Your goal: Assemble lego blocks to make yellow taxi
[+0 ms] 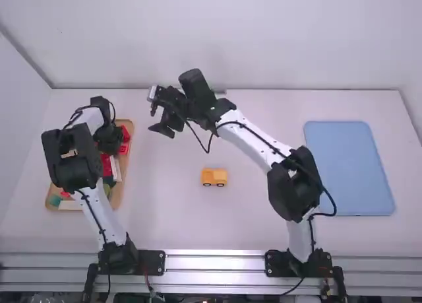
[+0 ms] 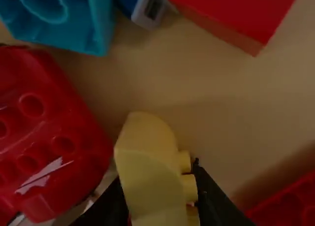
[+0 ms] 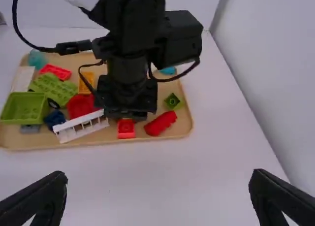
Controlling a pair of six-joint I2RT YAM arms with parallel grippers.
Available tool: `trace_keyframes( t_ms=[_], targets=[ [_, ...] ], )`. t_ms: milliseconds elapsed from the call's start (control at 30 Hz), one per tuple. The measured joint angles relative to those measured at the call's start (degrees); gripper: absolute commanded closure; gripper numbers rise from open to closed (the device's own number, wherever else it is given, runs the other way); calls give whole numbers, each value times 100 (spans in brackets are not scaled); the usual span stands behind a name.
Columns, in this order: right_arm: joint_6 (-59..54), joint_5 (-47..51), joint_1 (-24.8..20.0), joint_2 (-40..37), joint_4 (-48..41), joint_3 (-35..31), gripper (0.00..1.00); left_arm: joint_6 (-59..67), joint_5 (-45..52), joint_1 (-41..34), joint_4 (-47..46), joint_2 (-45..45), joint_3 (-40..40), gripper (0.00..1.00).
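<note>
Tray (image 1: 118, 196), wooden, holds mixed blocks. Left gripper (image 1: 109, 143), at tray: jaws clamped on curved yellow brick (image 2: 148, 174). Right gripper (image 1: 158, 113), right of tray: jaws wide apart. Yellow car block (image 1: 214, 176), farther right of tray. Blue mat (image 1: 349, 168), farthest right.

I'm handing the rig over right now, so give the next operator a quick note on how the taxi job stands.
Left gripper: shut on a curved yellow block, at the parts tray.
Right gripper: open and empty, raised over the table.
Done: a yellow vehicle piece with dark wheels sits mid-table.
Left: the curved block isn't on it yet; likely next is letting it go again in the tray. Whether more parts are needed, I can't tell.
</note>
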Motion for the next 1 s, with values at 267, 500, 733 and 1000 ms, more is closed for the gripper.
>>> trace_keyframes(
  t_ms=[267, 500, 733, 1000],
  targets=[
    [575, -1064, -549, -2, 0, 0, 1, 828, 4, -7, 105, -955, -44, 84],
    [750, -2406, -1143, 0, -188, 0, 1, 1410, -15, -332, 1174, -2918, -1119, 79],
    [514, -2706, -1292, 0, -726, 0, 1, 1440, -50, -304, 1596, -3526, -2044, 76],
    [-107, -2789, -1119, 0, -1180, 0, 1, 1375, -444, 472, 1626, -3515, -2188, 71]
  ],
)
